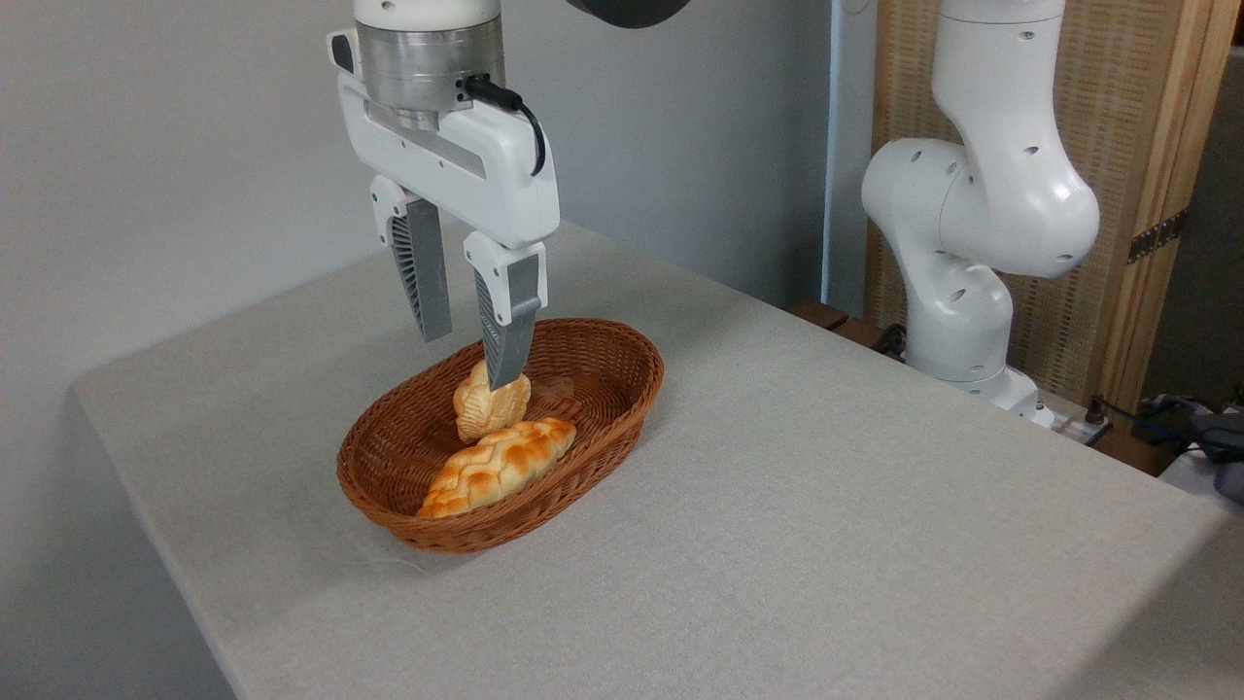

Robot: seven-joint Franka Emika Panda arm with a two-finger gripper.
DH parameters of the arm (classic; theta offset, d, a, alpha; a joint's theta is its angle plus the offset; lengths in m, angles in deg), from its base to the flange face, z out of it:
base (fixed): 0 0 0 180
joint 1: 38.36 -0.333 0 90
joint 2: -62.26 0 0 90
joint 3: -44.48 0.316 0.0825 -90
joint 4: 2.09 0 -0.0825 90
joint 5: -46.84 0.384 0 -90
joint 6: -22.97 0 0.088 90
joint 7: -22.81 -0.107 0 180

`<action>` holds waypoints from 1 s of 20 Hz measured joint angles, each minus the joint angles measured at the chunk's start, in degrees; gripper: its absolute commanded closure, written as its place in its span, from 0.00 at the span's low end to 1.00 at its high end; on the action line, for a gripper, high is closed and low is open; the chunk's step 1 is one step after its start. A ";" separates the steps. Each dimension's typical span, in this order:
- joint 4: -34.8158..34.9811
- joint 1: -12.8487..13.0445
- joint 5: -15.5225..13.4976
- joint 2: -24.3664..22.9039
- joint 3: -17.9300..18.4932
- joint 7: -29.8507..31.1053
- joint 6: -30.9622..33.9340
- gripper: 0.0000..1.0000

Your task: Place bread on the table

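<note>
- Camera view, surface: the bench [826, 544] wears a light grey, fabric-like cover with rounded corners; it runs from the far left corner down to the lower right of the picture.
- Room: a plain pale grey wall stands behind the bench. At right, a woven cane screen in a pale wooden frame [1137, 146] rises behind the white arm base [972, 243], and some dark cables lie low at the far right edge.
- A brown oval wicker basket [622, 389] sits on the bench left of centre, its long axis running from lower left to upper right.
- The bread [483, 408] is inside the basket, near its middle, standing on edge rather than lying flat; its ridged, shell-like face is turned toward the camera and slightly left, and its longer dimension runs roughly up and down.
- A longer braided loaf [501, 467] lies just in front of the bread, touching or nearly so, along the basket's long axis.
- The end effector [471, 355] hangs over the basket, fingers pointing down and spread fairly wide. The nearer finger [507, 331] overlaps the top of the bread; the other sits apart to the left. Contact cannot be told.
</note>
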 measured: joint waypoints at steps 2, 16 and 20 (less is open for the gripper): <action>0.00 0.00 0.00 0.00 0.07 -0.01 0.03 0.00; -1.39 -0.09 0.00 0.03 0.86 -0.09 0.09 0.00; -1.49 -0.04 -0.01 0.03 0.79 -0.05 0.18 0.00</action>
